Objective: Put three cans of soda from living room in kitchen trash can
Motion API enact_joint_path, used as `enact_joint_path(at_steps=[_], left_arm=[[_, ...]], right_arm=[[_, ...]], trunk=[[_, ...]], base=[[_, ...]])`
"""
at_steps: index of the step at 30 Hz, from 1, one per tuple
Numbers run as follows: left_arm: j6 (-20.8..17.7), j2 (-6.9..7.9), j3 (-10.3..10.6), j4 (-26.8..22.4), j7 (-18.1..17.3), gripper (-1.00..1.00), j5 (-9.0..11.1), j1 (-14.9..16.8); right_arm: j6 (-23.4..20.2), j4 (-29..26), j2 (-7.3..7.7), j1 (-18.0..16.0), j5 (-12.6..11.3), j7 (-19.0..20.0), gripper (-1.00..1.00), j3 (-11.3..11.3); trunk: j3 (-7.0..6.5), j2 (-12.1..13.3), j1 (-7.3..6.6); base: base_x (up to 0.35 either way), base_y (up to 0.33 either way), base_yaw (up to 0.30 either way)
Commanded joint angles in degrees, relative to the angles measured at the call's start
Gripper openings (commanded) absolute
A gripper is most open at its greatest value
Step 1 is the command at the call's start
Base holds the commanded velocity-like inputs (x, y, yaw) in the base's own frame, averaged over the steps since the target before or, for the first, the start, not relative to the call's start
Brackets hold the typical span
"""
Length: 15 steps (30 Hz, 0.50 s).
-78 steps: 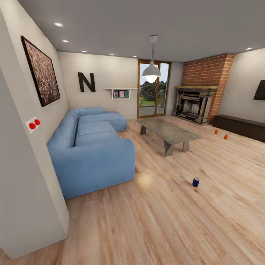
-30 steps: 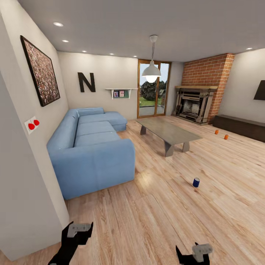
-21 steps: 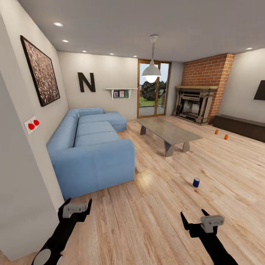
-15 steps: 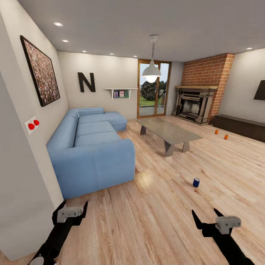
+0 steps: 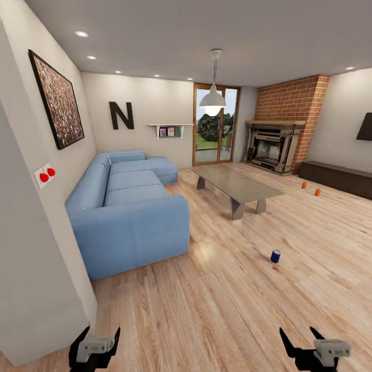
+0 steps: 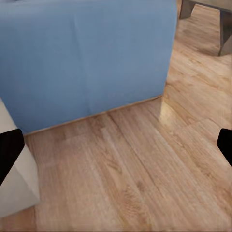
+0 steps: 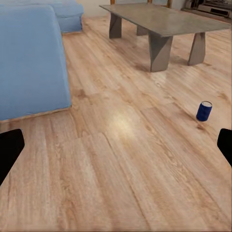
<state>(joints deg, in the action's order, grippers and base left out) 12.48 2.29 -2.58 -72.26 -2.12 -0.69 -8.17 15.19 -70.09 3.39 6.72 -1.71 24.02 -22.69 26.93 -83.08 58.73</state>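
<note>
Wood floor (image 5: 217, 310) lies between sofa (image 5: 129, 222) and blue can (image 5: 275, 256).

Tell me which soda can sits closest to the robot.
The dark blue can, alone on the floor in front of the grey table; both orange cans stand farther back.

Left end effector (image 5: 96, 336) low, fingers spread; right end effector (image 5: 303, 337) likewise spread, empty.

Head view overlooks the room; both wrist views (low, forward-facing) share the sofa (image 5: 129, 217).
</note>
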Motion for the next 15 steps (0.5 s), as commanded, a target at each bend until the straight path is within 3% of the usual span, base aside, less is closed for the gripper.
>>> enact_joint_path(at_steps=[1, 6, 15], left_arm=[[0.0, 0.00, 0.0, 0.1, 0.0, 1.00, 0.0, 0.0], [0.1, -0.01, -0.3, 0.4, 0.0, 1.00, 0.0, 0.0], [0.1, -0.01, -0.4, 0.6, 0.0, 1.00, -0.1, 0.0]], right_arm=[[0.1, 0.3, -0.01, 0.0, 0.0, -0.5, 1.00, 0.6], [0.3, 1.2, -0.04, -0.1, 0.2, -2.4, 1.00, 2.2], [0.4, 2.4, -0.05, -0.1, 0.2, -3.5, 1.00, 2.9]], trunk=[[0.00, 0.0, 0.00], [0.00, 0.0, 0.00], [0.00, 0.0, 0.00]], base=[[0.000, 0.000, 0.000], [0.000, 0.000, 0.000], [0.000, 0.000, 0.000]])
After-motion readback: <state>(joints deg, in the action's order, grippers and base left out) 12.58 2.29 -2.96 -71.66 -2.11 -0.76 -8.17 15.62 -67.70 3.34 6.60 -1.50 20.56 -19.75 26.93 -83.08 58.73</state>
